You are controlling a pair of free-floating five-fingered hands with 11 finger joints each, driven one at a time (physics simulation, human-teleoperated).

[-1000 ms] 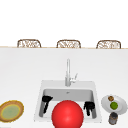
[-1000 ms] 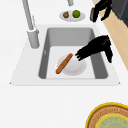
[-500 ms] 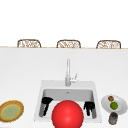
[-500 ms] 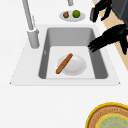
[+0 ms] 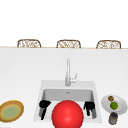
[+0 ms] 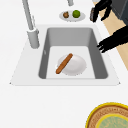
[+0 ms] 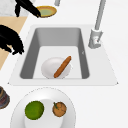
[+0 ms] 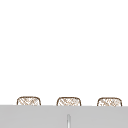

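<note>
Lying in the sink [image 6: 100,62]: white plate [image 6: 75,66] bearing sausage [image 6: 64,63] (each robot hand [image 6: 110,42] loose-fingered, holding nothing).

red ball [image 5: 67,114], green lime [image 5: 114,105], yellow-rimmed plate [image 5: 11,111]

— Did that left hand [image 6: 113,41] just move?
— Yes. A second ago it reached well out over the sink [image 6: 110,75], with its fingertips above the edge of the white plate [image 6: 76,67] in the bottom.
— And now?
— It has pulled back toward the front edge. Its fingers are loose and straight, just over the rim, clear of the plate.
</note>
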